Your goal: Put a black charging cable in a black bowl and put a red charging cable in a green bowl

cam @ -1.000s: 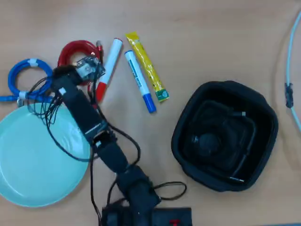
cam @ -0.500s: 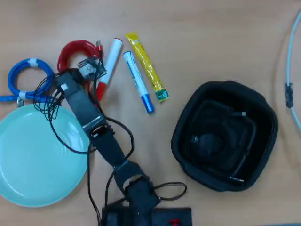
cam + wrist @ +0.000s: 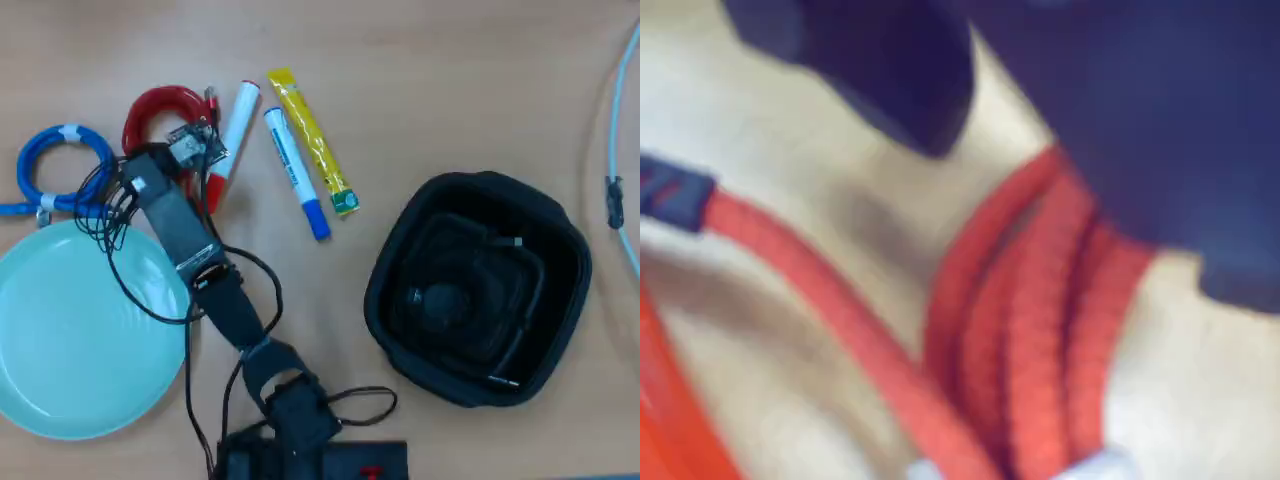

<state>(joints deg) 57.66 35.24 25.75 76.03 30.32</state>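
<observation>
The red charging cable (image 3: 160, 108) lies coiled on the table at the upper left of the overhead view, above the green bowl (image 3: 70, 350). My gripper (image 3: 192, 150) is down on the coil's lower left side. In the blurred wrist view the red strands (image 3: 1040, 300) run between and under two dark jaws that stand apart, so the gripper (image 3: 1040, 180) is open around part of the coil. The black bowl (image 3: 400, 250) stands at the right. The black charging cable (image 3: 541, 285) lies loosely inside it, with its plug tips showing.
A blue coiled cable (image 3: 55, 165) lies left of the red coil. A red-capped marker (image 3: 235, 125), a blue-capped marker (image 3: 292, 172) and a yellow sachet (image 3: 312, 140) lie to its right. A pale cable (image 3: 612, 150) runs along the right edge.
</observation>
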